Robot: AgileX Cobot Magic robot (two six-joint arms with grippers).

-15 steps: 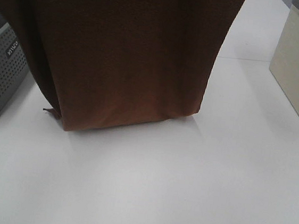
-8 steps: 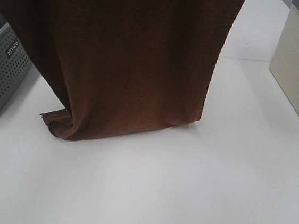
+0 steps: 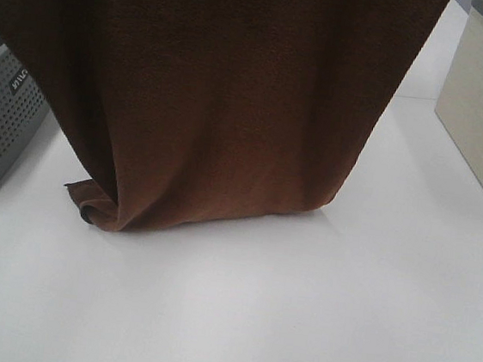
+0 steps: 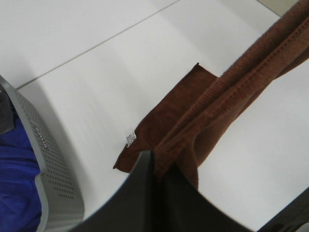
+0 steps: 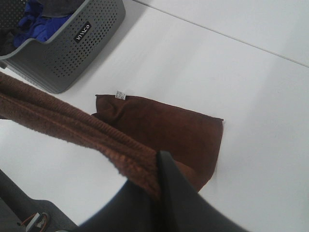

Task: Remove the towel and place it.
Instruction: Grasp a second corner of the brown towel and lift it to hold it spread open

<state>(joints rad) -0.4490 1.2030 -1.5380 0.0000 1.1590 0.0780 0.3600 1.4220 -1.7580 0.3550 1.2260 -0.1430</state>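
Left gripper [image 4: 157,169]: jaws closed on the stitched upper hem of the large dark brown rectangular terry towel [image 4: 193,116]. Right gripper [image 5: 155,181]: likewise clamped on the same hem, further along.

The towel [image 3: 232,102] hangs as a sheet between the two holds. Its lower end is laid on the white table [image 3: 295,325], just right of the grey perforated plastic basket [image 3: 0,130]. The lower left corner curls under itself. The small white tag [image 5: 120,94] lies at the corner nearest the basket.

Assessment: soft, limp and fairly light. It will sag, fold and drag rather than hold shape, but the terry pile should grip well and it is not fragile. The hem near the two upper corners is the soundest hold, kept well apart to keep the cloth spread.
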